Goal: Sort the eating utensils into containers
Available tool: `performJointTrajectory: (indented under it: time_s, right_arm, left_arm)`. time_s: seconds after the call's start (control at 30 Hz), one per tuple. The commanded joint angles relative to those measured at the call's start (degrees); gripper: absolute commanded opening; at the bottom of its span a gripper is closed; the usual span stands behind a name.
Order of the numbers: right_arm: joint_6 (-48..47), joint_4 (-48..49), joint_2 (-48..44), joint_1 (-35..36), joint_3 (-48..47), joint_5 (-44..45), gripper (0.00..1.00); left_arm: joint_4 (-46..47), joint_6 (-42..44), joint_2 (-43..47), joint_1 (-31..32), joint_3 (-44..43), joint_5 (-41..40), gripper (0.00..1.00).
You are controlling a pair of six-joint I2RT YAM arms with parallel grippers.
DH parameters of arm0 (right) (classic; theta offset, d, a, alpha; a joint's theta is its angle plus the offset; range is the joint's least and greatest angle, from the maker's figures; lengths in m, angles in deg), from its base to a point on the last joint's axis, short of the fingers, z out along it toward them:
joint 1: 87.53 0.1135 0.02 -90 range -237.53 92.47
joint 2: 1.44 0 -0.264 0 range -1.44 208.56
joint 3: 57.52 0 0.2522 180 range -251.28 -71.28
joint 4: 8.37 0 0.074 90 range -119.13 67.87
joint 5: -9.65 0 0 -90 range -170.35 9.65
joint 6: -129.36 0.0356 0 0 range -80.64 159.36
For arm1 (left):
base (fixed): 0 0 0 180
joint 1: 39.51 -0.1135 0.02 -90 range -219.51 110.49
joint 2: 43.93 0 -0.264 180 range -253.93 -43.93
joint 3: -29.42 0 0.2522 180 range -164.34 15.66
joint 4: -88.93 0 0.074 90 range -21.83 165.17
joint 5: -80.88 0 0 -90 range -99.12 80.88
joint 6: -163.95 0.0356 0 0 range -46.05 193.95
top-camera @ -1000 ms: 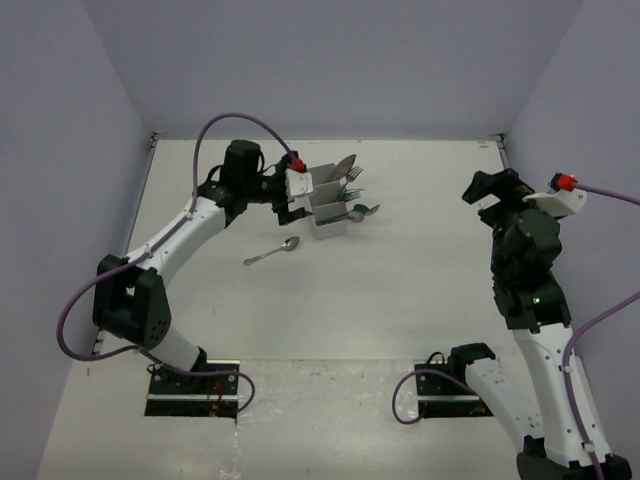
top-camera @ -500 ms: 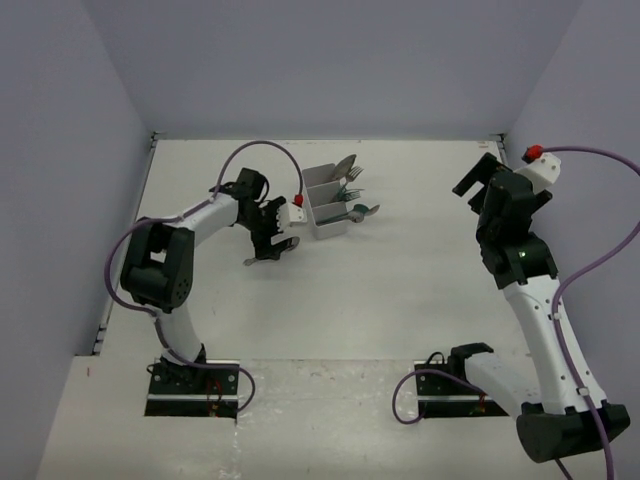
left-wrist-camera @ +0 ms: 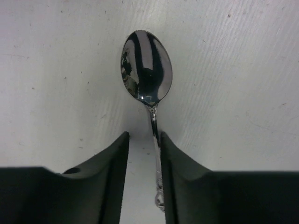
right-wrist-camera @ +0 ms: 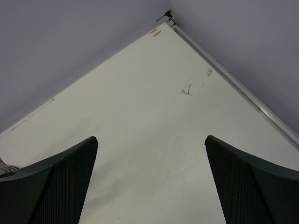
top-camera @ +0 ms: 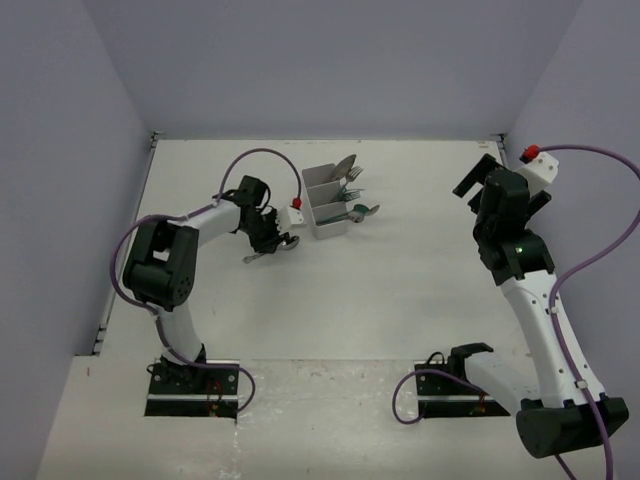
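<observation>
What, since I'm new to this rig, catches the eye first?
A shiny spoon lies on the table inside the closing left end effector. Close by, a white box holds utensils poking out. The right end effector hangs open over the table near the far right corner.

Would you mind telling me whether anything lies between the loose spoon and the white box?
Nothing visible does: only bare table separates the spoon from the box, and the left tool straddles its handle.
</observation>
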Motion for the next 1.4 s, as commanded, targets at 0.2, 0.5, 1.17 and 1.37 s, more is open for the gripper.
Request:
performJointTrajectory:
  time_s: [0.2, 0.5, 1.17, 1.37]
  right_arm:
    - [-0.08, 1.34, 0.09, -0.18, 0.82, 2.48, 0.99]
    - [2.02, 2.92, -3.51, -0.18, 3.63, 0.64, 0.99]
    - [-0.17, 9.34, -9.05, -1.32, 6.97, -1.03, 0.99]
    - [-0.26, 9.43, -8.09, -1.41, 7.32, -1.74, 0.99]
  left_arm:
    - [-4.45, 5.90, -2.99, 0.37, -0.92, -2.36, 0.00]
    - [8.22, -10.21, 7.45, -2.44, -9.91, 5.73, 0.00]
    - [86.49, -54.91, 6.34, 4.06, 4.78, 33.77, 0.00]
    - [89.41, -52.36, 5.28, 6.43, 8.03, 31.40, 0.00]
